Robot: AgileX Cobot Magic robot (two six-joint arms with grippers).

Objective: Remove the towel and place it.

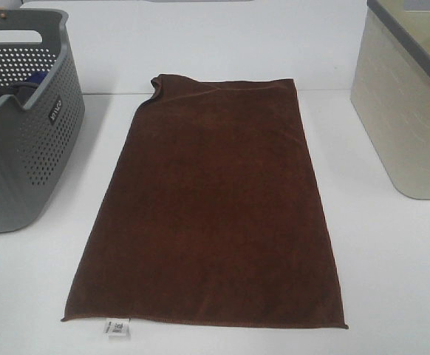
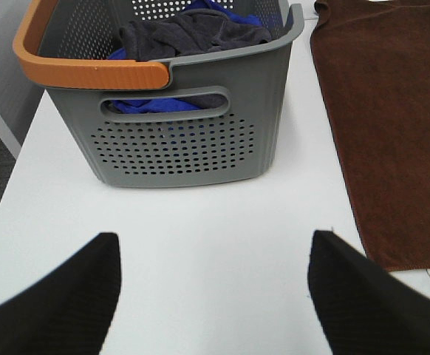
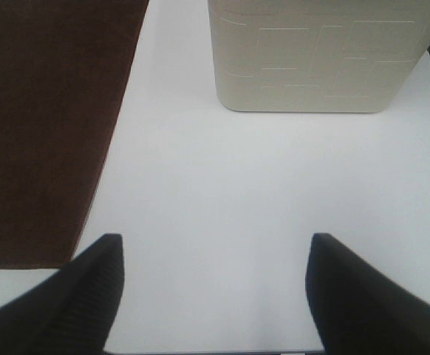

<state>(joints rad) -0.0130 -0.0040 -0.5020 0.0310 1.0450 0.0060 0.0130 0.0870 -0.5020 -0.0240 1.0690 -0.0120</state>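
Both tools, left tool and right tool, are hanging spread wide and gripping nothing over the white table. Flat at table centre, the brown towel is lying outside the grey perforated basket at 9 o'clock, beige bin at 3 o'clock. Removal is looking finished, placement apparently done.

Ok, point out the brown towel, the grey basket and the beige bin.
towel (image 1: pixel 215 207), exterior high view, middle of the cloth.
grey basket (image 2: pixel 178 144), left wrist view, perforated front wall.
beige bin (image 3: pixel 318 52), right wrist view, front wall.
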